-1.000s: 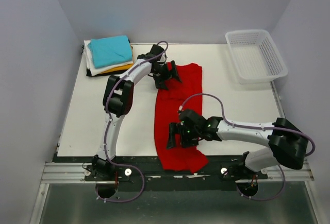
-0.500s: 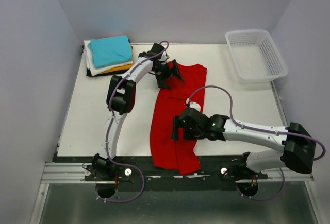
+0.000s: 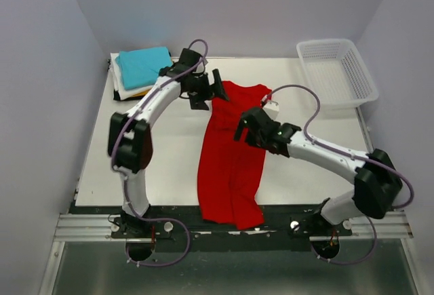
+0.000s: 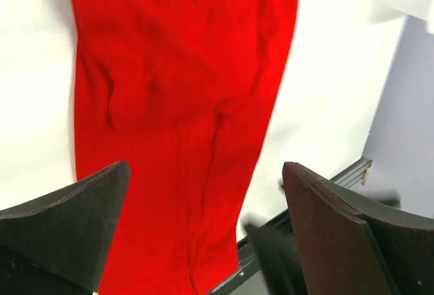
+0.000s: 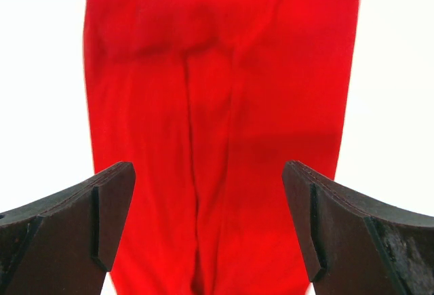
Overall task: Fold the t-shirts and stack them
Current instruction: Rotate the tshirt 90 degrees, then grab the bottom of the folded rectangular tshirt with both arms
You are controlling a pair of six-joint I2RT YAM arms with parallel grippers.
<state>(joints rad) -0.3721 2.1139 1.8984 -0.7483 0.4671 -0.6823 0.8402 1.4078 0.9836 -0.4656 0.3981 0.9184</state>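
The red t-shirt (image 3: 230,152) lies as a long narrow strip down the middle of the table, its near end hanging over the front edge. It fills the left wrist view (image 4: 176,91) and the right wrist view (image 5: 224,105). My left gripper (image 3: 215,86) is open and empty at the shirt's far left corner. My right gripper (image 3: 241,127) is open and empty above the shirt's upper right part. A stack of folded shirts with the teal one (image 3: 144,66) on top, over white, orange and black, sits at the far left.
A white lattice basket (image 3: 337,72) stands at the far right corner. A white camera housing sits on the right gripper's wrist by the shirt's far right edge. The table's front rail (image 3: 230,222) runs under the shirt's near end.
My right gripper has moved from the shirt's near part up to its upper right. My left arm has swung left and its gripper risen at the shirt's far left corner. The shirt's strip has kept its width.
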